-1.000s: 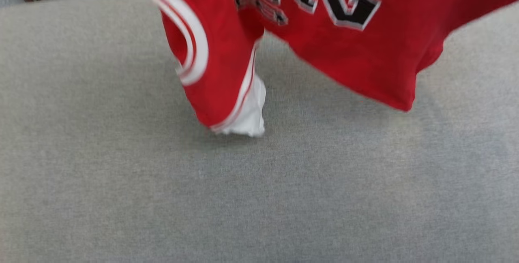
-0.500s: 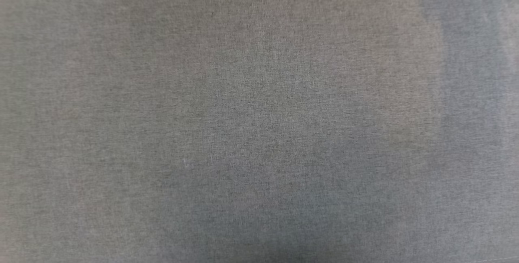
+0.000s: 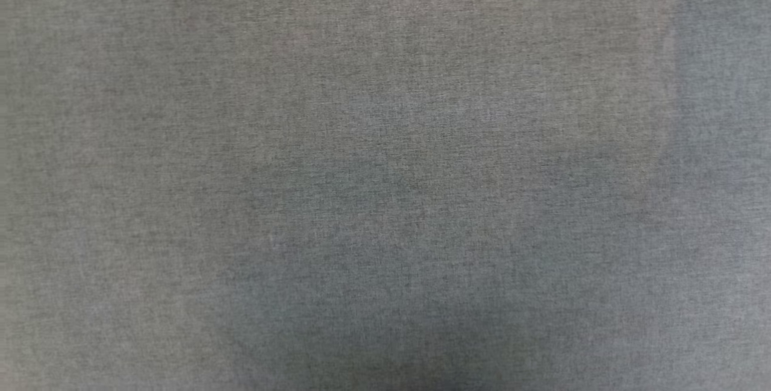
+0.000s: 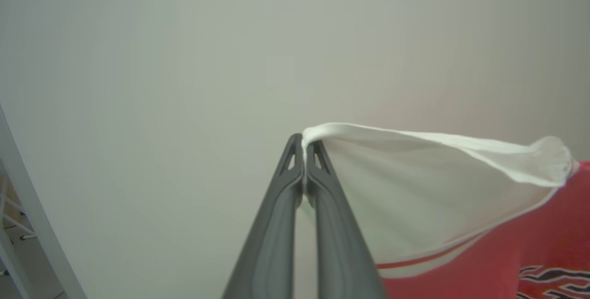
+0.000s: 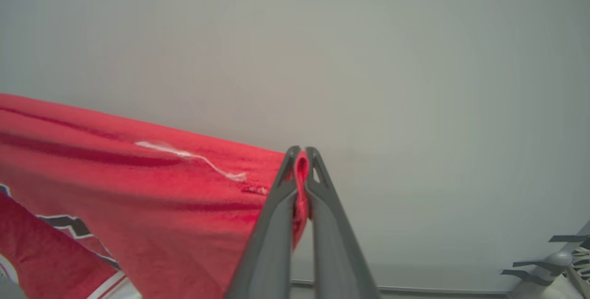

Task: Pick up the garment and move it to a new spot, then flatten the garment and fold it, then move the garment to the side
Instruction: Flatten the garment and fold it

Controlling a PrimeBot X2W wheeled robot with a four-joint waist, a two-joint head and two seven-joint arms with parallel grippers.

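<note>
A grey woven surface (image 3: 385, 174) is seen in the head view, evenly lit apart from a soft shadow at its lower middle. In both wrist views a pale wall (image 4: 184, 59) is seen behind the garment (image 5: 138, 197), which is held up in the air, hung between the two arms. From the right gripper (image 5: 302, 151) the red body is spread toward that view's left; from the left gripper (image 4: 304, 144) the white sleeve (image 4: 415, 188) is drawn toward that view's right. The long axis is therefore judged to run from one pincer to the other, with the left gripper higher, so a greater lowering of the left is called for if the cloth is to be laid flat on a new spot. The left gripper's fingers are pressed together on the sleeve's white edge, the right gripper's on a fold of red fabric. Black lettering (image 5: 60, 225) outlined in white is caught at the frame edge, but it cannot be read. A loose white thread (image 5: 193, 156) is seen on the red cloth.
</note>
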